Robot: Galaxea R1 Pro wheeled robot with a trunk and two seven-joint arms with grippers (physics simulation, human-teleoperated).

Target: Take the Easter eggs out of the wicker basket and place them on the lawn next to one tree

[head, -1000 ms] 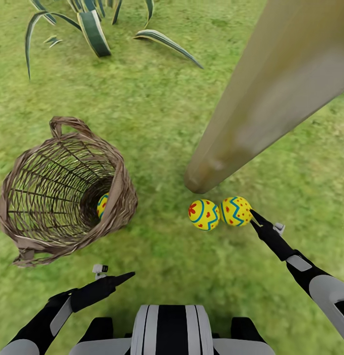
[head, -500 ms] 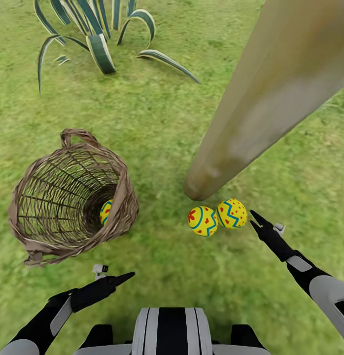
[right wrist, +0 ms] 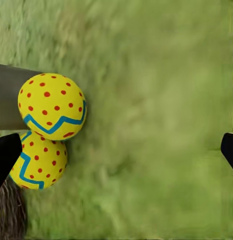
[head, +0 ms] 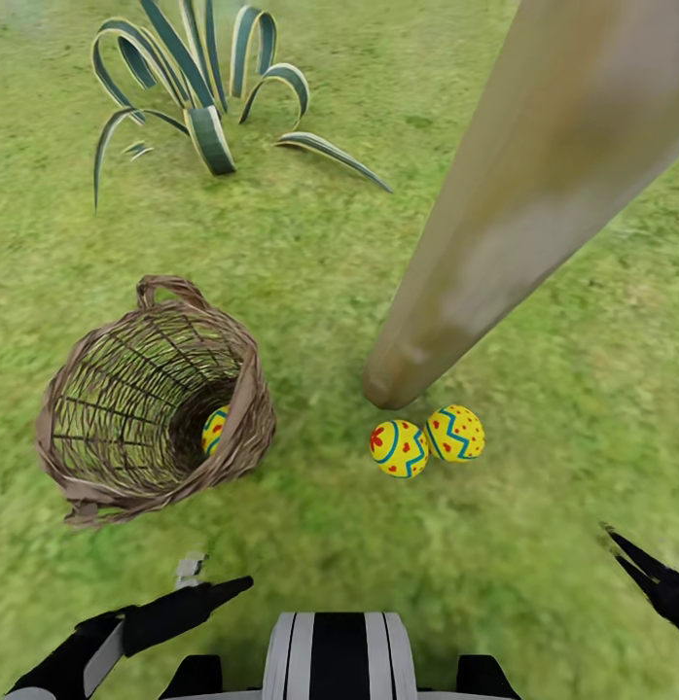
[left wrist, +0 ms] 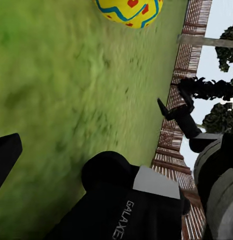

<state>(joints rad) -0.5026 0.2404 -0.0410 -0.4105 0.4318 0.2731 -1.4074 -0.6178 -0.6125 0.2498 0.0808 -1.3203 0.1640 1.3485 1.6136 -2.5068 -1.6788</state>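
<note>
Your right gripper (head: 631, 556) hangs with its two black fingers parted and nothing between them, low over the mottled green lawn (head: 310, 262). Your left gripper (head: 228, 586) also hovers over grass; I cannot tell whether it is spread. Two yellow eggs with blue zigzags (head: 399, 448) (head: 455, 433) lie touching at the foot of the pale grey-tan tree trunk (head: 495, 253). The third egg (head: 214, 430) sits inside the tilted brown wicker basket (head: 106, 476).

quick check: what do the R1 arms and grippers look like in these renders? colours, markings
Both arms are black with pale grey panels. The left gripper and right gripper have tapering, pointed black fingers. A small grey-white block sits beside the left wrist. In the left wrist view, white "GALAXEA" lettering runs along the black housing beside a grey panel. No cables visible.
</note>
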